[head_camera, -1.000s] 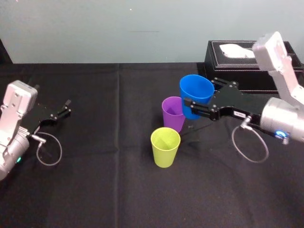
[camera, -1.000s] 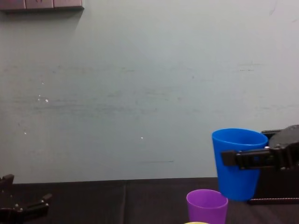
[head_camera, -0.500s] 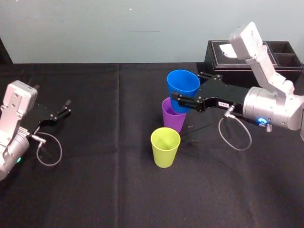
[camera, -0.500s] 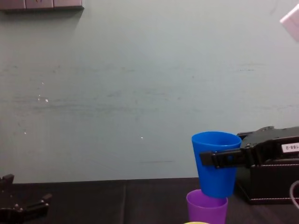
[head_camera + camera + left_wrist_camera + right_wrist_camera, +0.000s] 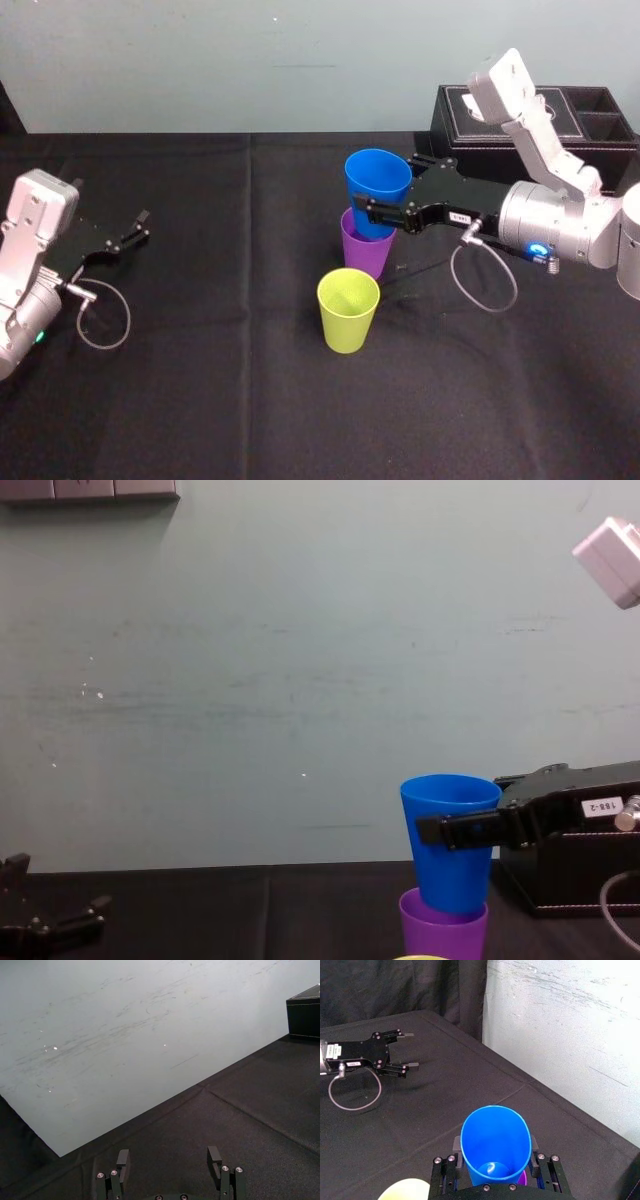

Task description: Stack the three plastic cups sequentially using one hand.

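Since the right gripper [image 5: 376, 208] has its jaws clenched on the blue cup [image 5: 378, 182] at the upper wall, what matters is axis over axis: the cup hangs upright directly above the purple cup [image 5: 364, 256], base at or just inside that rim in the chest view. Looks near coaxial, so I'd judge a straight drop then release. Yellow-green cup [image 5: 348, 310] stands on the table [image 5: 200, 400] just in front of the purple cup. Left gripper [image 5: 138, 226] parked well left of it, jaws apart
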Tool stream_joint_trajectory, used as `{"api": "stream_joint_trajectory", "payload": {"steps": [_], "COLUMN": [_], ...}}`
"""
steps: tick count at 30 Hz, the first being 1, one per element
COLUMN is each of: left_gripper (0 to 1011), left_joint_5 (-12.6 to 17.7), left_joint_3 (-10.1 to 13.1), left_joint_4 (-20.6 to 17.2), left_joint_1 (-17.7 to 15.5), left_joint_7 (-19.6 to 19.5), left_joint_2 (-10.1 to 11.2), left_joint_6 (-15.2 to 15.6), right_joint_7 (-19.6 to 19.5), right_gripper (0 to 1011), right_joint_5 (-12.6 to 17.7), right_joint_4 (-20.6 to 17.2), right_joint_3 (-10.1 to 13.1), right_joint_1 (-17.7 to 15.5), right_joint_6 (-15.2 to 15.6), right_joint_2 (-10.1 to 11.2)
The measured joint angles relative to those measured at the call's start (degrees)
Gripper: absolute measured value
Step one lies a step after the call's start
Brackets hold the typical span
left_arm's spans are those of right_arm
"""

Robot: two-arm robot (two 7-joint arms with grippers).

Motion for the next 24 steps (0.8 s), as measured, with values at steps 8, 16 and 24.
{"api": "stream_joint_trajectory", "payload": {"steps": [8, 16, 24], "left_gripper": [1011, 1012, 1011], "left_joint_5": [0.0, 0.0, 0.0], "left_joint_3": [0.0, 0.0, 0.0], "left_joint_4": [0.0, 0.0, 0.0], "left_joint_1": [0.0, 0.0, 0.0], "left_joint_7": [0.0, 0.0, 0.0], "left_joint_2": [0.0, 0.0, 0.0], "left_joint_6": [0.0, 0.0, 0.0], "right_joint_7": [-0.01, 0.15, 0.23], "right_gripper": [728, 728, 728], "right_joint_5": [-0.19, -0.68, -1.18], "right_joint_4": [1.37, 3.18, 4.34], "right_joint_3": [-0.49, -1.04, -1.47], "right_joint_1": [0.67, 1.19, 1.5], "right_joint_6": [-0.21, -0.73, -1.2], "right_joint_2": [-0.5, -1.16, -1.77]}}
